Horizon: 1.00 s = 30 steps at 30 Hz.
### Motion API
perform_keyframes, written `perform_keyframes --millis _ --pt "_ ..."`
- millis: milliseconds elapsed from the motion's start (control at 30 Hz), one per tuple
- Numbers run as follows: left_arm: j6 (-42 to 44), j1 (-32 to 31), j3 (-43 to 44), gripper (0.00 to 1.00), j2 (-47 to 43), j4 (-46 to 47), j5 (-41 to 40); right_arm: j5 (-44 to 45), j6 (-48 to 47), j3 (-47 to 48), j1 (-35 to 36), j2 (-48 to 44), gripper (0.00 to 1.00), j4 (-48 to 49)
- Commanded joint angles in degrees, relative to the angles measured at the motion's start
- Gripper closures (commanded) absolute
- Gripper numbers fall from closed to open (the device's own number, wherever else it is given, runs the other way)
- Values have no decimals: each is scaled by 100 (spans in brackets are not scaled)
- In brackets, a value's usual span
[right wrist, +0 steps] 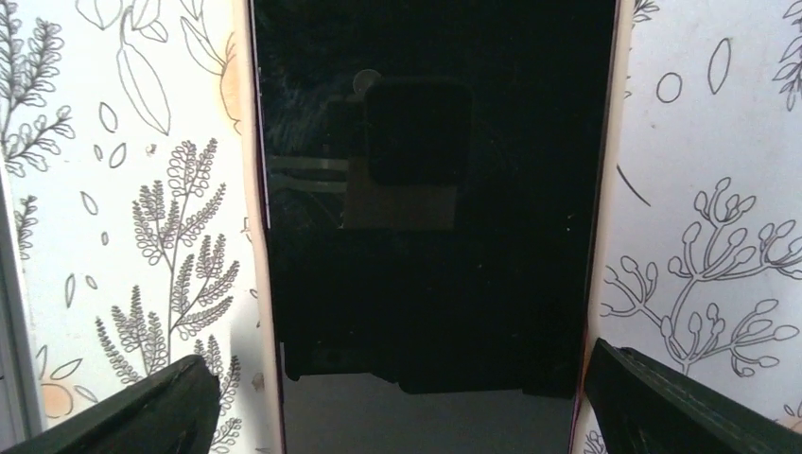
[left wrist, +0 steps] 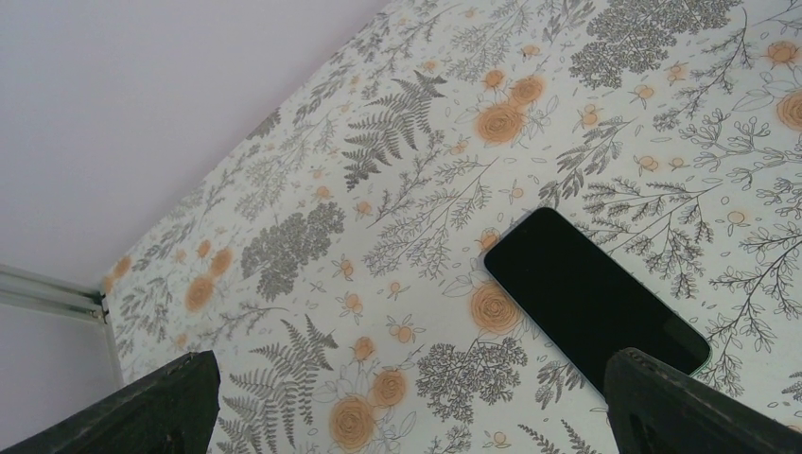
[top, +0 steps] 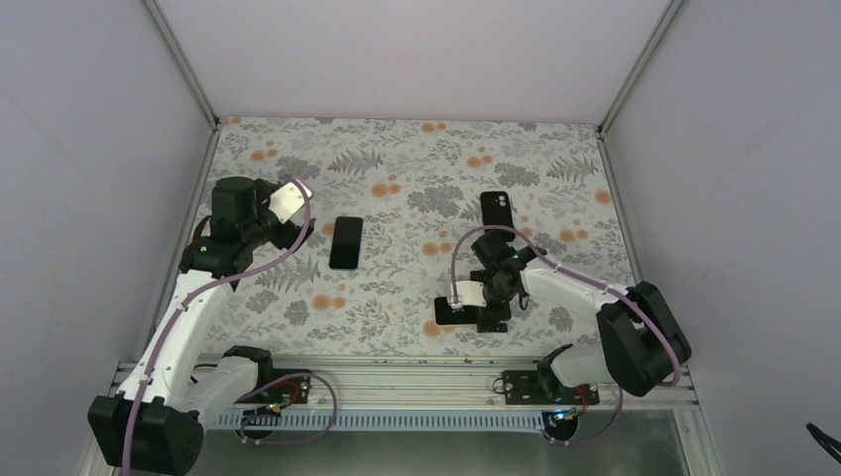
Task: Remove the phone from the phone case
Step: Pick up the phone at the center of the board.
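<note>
A phone in a pale pink case [right wrist: 430,218] lies screen up on the flowered table, filling the middle of the right wrist view. In the top view it [top: 443,309] lies near the front edge, mostly hidden under my right gripper [top: 488,309]. My right gripper [right wrist: 402,364] is open, one finger on each side of the cased phone, not touching it. My left gripper [left wrist: 411,369] is open and empty above the table at the left [top: 283,230]. A bare black phone [left wrist: 591,298] lies screen up by its right finger [left wrist: 662,397].
The bare black phone [top: 345,242] lies left of centre. A black phone-shaped thing [top: 496,208], back up with a camera cutout, lies beyond my right gripper. White walls close off three sides, and a metal rail [top: 397,377] runs along the front.
</note>
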Motion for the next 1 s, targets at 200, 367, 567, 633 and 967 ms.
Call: perform_keyframes --millis 200,367,567,633,967 --pt "56 38 -43 0 14 3 223 104 -210 19 39 342 0 322" --pt "56 34 -24 0 22 -5 261 172 -224 -11 39 122 0 511" --pt "65 39 -7 0 46 -38 318 191 -176 64 35 562 0 248" --pt "81 39 16 0 52 -65 359 243 -136 14 35 721 0 274" --pt "247 32 309 0 468 -378 930 315 236 -35 36 526 34 591"
